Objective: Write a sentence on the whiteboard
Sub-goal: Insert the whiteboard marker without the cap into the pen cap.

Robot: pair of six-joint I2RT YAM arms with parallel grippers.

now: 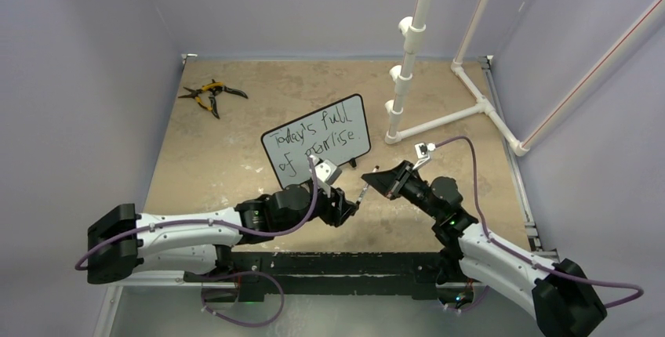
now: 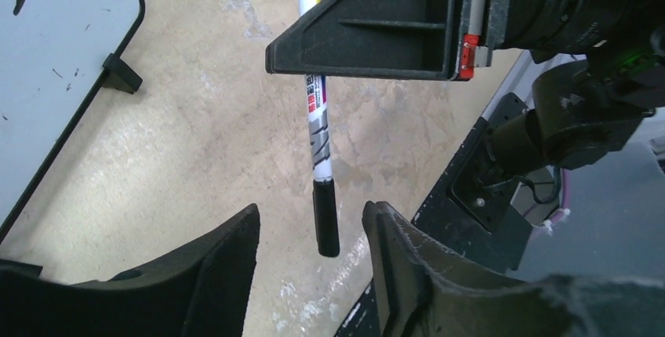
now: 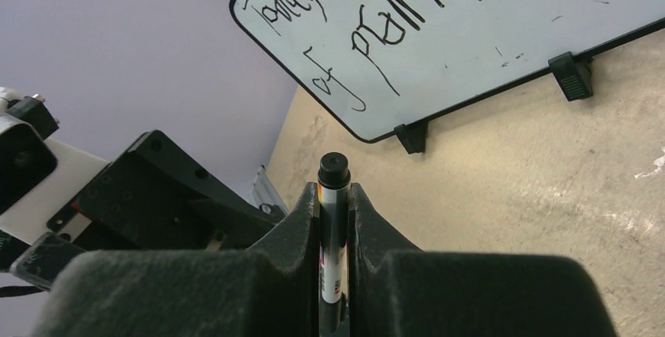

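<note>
The bench (image 1: 204, 172) is carrying the whiteboard (image 1: 357, 143), which is resting propped on its little feet near the middle, its face tilting toward the arms so both can reach it. The sentence (image 1: 320, 139) is sitting there in two black lines and looks complete. The right pincer (image 3: 333, 196) is clenching the marker (image 2: 320, 149) toward its back end and offering it sideways. The left pincer (image 2: 312, 211) is hanging released, with its jaws flanking the black cap (image 2: 326, 223) without touching it, probably for capping
</note>
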